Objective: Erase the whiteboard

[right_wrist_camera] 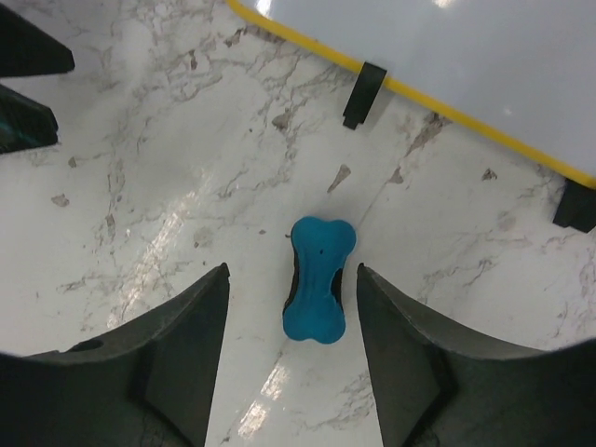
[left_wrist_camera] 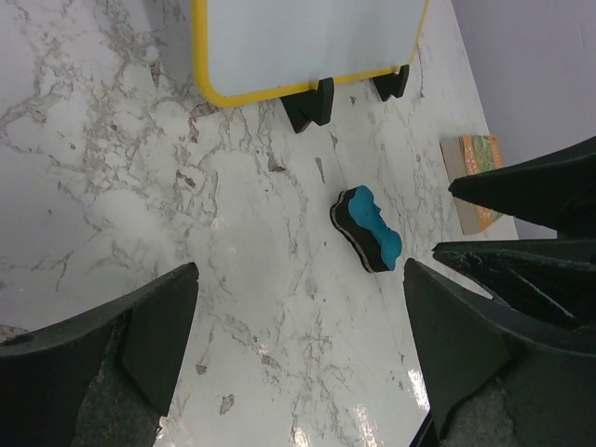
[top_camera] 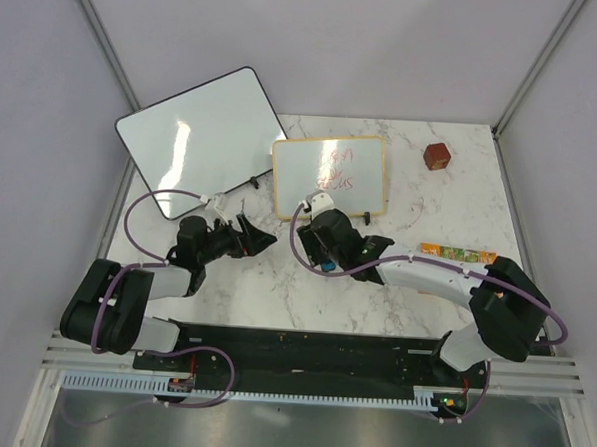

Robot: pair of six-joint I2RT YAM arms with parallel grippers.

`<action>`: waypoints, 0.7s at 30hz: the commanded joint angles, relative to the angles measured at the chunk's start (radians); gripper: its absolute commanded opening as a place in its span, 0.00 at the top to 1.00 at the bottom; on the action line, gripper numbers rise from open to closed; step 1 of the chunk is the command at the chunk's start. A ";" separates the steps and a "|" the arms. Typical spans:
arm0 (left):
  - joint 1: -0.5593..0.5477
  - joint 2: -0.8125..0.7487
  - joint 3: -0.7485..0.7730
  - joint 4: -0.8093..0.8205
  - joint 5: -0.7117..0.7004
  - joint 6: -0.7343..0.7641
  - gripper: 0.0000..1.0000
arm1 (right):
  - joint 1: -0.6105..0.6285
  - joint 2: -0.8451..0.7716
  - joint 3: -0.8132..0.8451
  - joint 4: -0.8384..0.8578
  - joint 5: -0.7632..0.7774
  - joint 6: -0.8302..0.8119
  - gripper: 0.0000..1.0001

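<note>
Just in front of the whiteboard (top_camera: 329, 177), the right tool (right_wrist_camera: 291, 279) is partly open and holds nothing. The blue eraser (right_wrist_camera: 319, 279) lies on the tabletop (right_wrist_camera: 140, 186) below its fingers. The left tool (left_wrist_camera: 298, 279), also in front of the whiteboard, is open and empty too. The eraser looks soft and light, so pinch its thin middle. The whiteboard, with red writing, seems light and stiff and may slide, so steady its frame.

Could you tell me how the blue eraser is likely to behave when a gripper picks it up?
The eraser looks small, so probably light. Its waisted bone shape should suit a pinch. Lying flat, it seems unlikely to roll.
</note>
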 commanded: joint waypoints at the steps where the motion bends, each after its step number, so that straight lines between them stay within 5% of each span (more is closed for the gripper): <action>1: 0.007 0.010 0.027 -0.001 -0.017 -0.030 0.02 | -0.002 0.041 0.045 -0.093 -0.069 0.041 0.39; 2: 0.007 0.009 0.029 -0.001 -0.014 -0.030 0.02 | 0.000 0.052 0.051 -0.115 -0.066 0.047 0.51; 3: 0.007 0.011 0.030 -0.003 -0.013 -0.029 0.02 | 0.000 0.060 0.051 -0.121 -0.046 0.051 0.52; 13: 0.013 0.020 0.035 -0.012 -0.017 -0.035 0.02 | 0.000 0.112 0.024 -0.106 -0.025 0.079 0.41; 21: 0.014 0.024 0.036 -0.012 -0.008 -0.035 0.02 | -0.006 0.180 0.027 -0.086 -0.023 0.082 0.43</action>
